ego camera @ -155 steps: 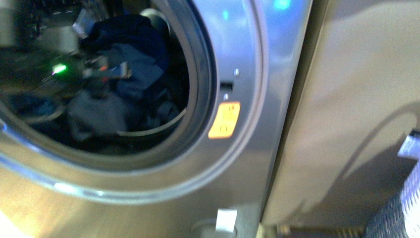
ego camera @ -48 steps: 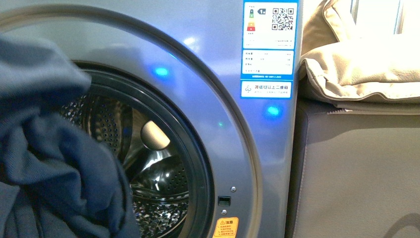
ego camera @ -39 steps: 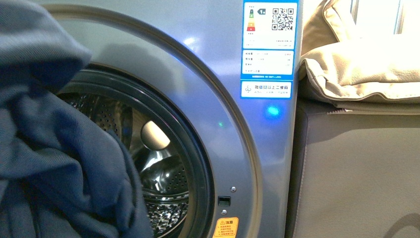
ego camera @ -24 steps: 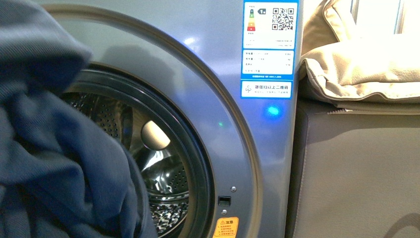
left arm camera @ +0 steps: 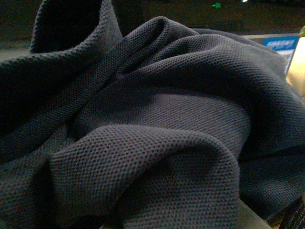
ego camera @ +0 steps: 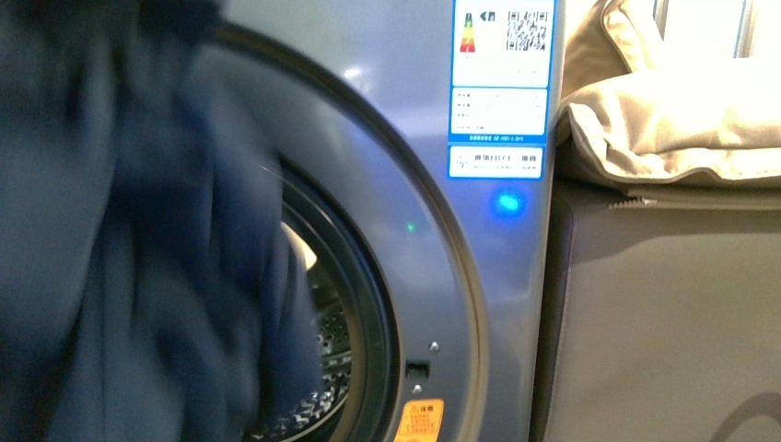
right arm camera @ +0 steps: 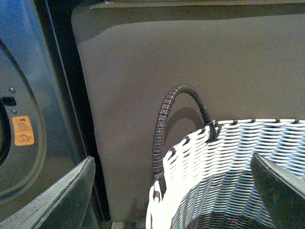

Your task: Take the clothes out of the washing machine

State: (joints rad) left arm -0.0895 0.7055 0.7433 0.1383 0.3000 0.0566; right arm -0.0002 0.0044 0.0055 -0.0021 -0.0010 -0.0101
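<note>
Since half a second back the clothes point(ego camera: 120, 258) have swung up and across the front view, all motion blur, and now hide most of the porthole that was showing. Starting at the left gripper: I can't see its fingers at all. The left wrist view is wall-to-wall dark navy knit, bunched in folds right against the camera, so I honestly can't tell how the jaws stand, only guess they've got the bundle. The right gripper point(right arm camera: 171, 160) is easy: fingers point(right arm camera: 57, 195) spread wide, pinching nothing. The woven basket point(right arm camera: 238, 143) sits between and just past them, its dark handle point(right arm camera: 164, 119) arching up off the rim. Further out from those fingers is the grey sofa side point(right arm camera: 190, 62), and off beyond one finger is the washing machine point(right arm camera: 28, 71) with its orange sticker point(right arm camera: 22, 130). So the step in hand, as I read it, is hauling the load out and over to the basket. To do it well I'd lift before I traverse, since whatever hangs below the left fingers could drag on the door rim or snag in the drum point(ego camera: 327, 368), and I can't see the trailing end. Then go slow so the limp cloth settles, release over the basket's middle, and keep the right fingers out of the fall.
</note>
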